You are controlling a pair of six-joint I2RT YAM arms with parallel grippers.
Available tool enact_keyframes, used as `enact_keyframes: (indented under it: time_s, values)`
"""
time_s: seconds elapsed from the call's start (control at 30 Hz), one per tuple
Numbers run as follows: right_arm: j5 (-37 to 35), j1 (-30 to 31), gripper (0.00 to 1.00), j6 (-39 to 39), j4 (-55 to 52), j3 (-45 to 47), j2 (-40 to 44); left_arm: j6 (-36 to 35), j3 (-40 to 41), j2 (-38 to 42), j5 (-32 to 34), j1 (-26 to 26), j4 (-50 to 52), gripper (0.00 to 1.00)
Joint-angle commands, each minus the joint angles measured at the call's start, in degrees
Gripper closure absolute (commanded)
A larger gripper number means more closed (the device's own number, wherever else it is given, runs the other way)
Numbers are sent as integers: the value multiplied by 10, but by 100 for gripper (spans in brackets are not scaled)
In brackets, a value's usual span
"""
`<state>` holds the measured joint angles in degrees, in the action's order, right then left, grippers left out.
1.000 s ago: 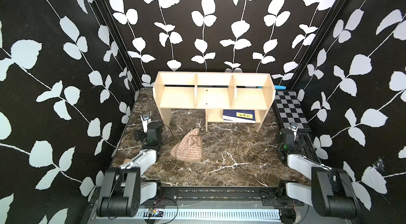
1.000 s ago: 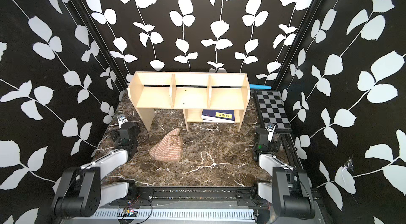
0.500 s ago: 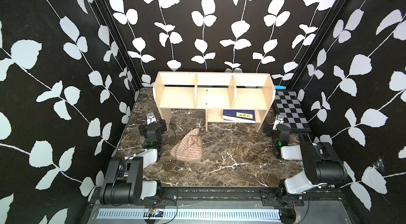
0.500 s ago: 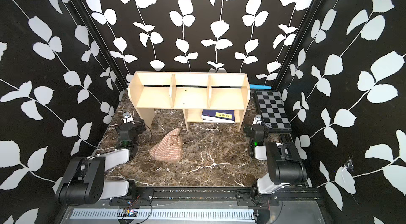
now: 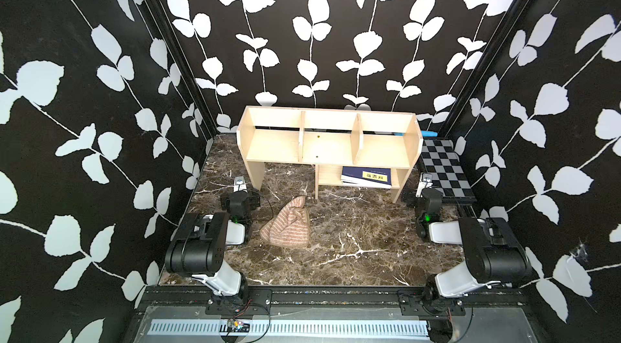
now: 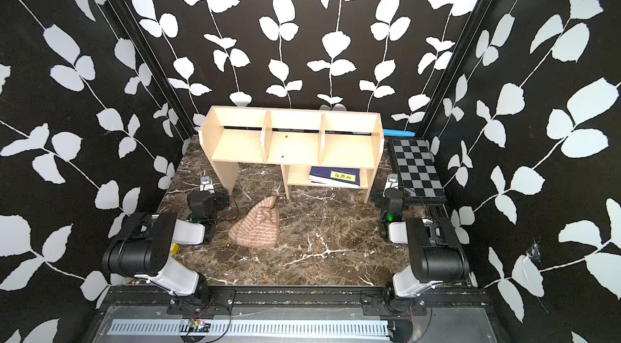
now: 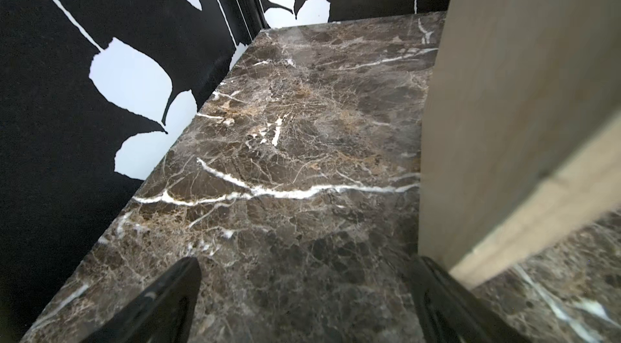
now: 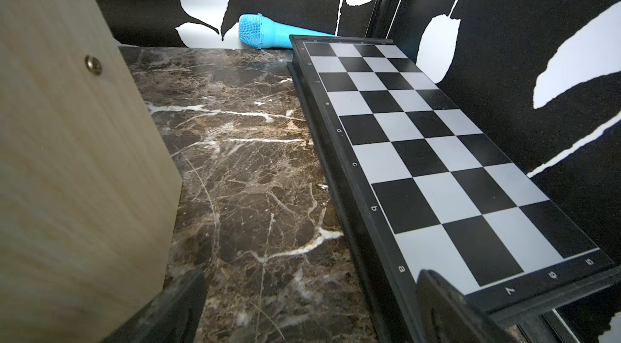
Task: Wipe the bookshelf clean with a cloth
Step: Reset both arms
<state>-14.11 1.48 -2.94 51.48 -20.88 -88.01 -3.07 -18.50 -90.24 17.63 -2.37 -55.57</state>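
On the marble tabletop [image 5: 353,240], both arms sit folded low at the side edges, with their forearms pointing toward the back wall. The left gripper [image 7: 307,267] hovers low over the marble, just beside the left leg of the bookshelf [image 5: 272,146]. Its jaws are spread wide and hold nothing. The right gripper [image 8: 309,279] is just as wide and empty, between the shelf's right leg and the chessboard [image 8: 420,143]. The striped cloth [image 5: 287,225] lies crumpled in front of the bookshelf, near the left arm, untouched.
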Motion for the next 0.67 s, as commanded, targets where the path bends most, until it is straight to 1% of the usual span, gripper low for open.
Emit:
enact_keyframes:
  time_s: [0.0, 0.07, 0.17, 0.27, 0.5, 0.63]
  values:
    - [-4, 3, 1, 4, 5, -3, 7, -3, -17, 14, -40, -11, -3, 2]
    - [-5, 3, 1, 4, 5, -3, 7, -12, -26, 3, -43, -12, -14, 2]
    - [-5, 4, 1, 4, 4, -3, 7, -7, -30, 14, -46, -13, 16, 1]
    - [-6, 4, 1, 6, 4, -4, 7, -12, -27, 5, -44, -13, -7, 1]
    - [-7, 6, 1, 8, -11, -13, 4, -11, -27, 7, -45, -13, -2, 1]
    - [-5, 8, 1, 11, -1, -7, 6, -11, -27, 7, -45, -13, -2, 1]
